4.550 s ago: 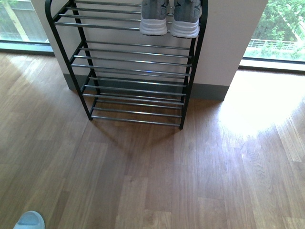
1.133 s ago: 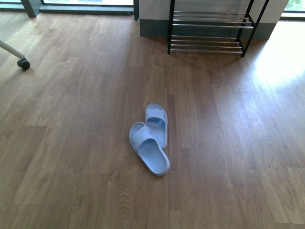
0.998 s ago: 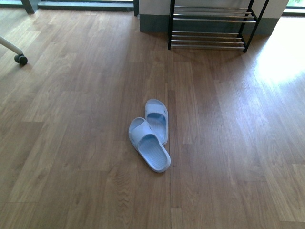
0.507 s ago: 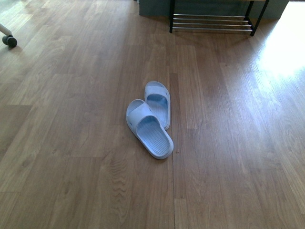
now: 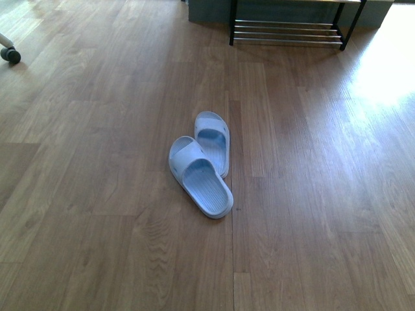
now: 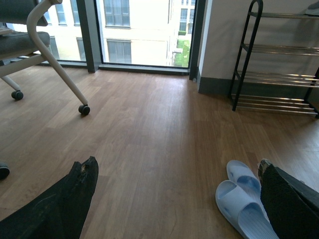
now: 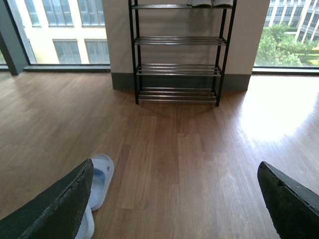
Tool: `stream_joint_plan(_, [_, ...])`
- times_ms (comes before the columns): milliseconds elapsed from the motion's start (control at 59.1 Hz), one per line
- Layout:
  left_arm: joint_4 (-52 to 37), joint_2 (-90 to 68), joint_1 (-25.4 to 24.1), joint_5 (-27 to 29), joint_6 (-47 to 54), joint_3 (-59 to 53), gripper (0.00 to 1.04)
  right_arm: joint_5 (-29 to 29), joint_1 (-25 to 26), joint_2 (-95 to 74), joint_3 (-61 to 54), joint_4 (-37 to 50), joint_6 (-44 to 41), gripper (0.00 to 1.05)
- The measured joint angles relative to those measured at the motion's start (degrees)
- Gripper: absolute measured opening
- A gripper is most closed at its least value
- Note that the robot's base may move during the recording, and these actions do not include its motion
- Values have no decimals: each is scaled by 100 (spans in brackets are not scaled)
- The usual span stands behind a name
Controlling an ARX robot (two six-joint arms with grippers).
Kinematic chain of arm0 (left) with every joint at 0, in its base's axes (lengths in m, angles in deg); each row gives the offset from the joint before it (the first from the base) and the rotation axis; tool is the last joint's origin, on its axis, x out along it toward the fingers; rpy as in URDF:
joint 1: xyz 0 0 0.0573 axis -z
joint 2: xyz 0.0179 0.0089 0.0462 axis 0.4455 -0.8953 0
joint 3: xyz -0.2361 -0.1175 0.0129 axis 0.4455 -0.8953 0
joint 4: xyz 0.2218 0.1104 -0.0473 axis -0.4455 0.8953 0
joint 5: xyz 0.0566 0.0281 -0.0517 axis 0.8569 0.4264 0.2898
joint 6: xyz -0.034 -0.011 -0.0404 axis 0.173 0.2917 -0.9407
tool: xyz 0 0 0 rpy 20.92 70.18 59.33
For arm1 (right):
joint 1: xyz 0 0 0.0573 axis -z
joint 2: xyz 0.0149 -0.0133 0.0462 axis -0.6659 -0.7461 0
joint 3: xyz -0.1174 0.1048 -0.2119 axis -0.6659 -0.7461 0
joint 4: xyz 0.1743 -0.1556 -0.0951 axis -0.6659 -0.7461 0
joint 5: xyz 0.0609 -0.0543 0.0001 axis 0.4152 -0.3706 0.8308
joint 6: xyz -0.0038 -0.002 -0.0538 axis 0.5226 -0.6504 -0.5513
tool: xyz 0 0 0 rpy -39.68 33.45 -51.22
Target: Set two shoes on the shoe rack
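Two pale blue slides lie side by side on the wood floor, the nearer slide [image 5: 200, 178] overlapping the farther slide [image 5: 213, 138]. The black shoe rack [image 5: 288, 31] stands against the wall beyond them; only its lowest rods show in the front view. In the right wrist view the shoe rack [image 7: 178, 52] shows in full, with grey sneakers [image 7: 210, 3] on its top tier. My left gripper [image 6: 177, 163] is open, low over the floor, with the slides [image 6: 242, 205] beside one finger. My right gripper [image 7: 174, 167] is open too, with one slide [image 7: 102, 178] by its finger.
A white office chair leg with a caster [image 6: 84, 109] stands off to the left; the caster [image 5: 10, 55] also shows in the front view. Floor-length windows [image 6: 144, 30] flank the wall. Bright sunlight falls on the floor [image 5: 382, 71] right of the rack.
The front view has swung from the rack with sneakers on top to the slides on the floor. Then the rack slipped toward the top edge and the slides grew slightly larger.
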Motion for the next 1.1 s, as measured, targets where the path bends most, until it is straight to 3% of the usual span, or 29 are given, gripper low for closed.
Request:
stream_joint_plan(677, [0, 0, 0, -15, 2, 0, 95, -20, 0, 0, -2, -2, 0, 96])
stream_joint_plan(710, [203, -116, 70, 284, -177, 59, 95, -22, 0, -7, 0, -2, 0, 96])
stream_joint_plan(778, [1497, -1370, 638, 1797, -1300, 778, 95, -22, 0, -4, -2, 0, 0, 96])
stream_joint_plan(795, [1480, -1738, 691, 1915, -1499, 898, 95, -20, 0, -7, -2, 0, 0, 96])
stream_joint_plan(930, [7, -4599, 946, 1967, -2745, 1775, 95, -4, 0, -9, -2, 0, 0, 96])
stream_joint_plan(998, [-649, -6658, 1167, 1897, -2903, 2402, 95, -7, 0, -7, -2, 0, 0, 96])
stream_joint_plan(1099, [-896, -9274, 1338, 1851, -2745, 3171, 95, -7, 0, -9, -2, 0, 0, 96])
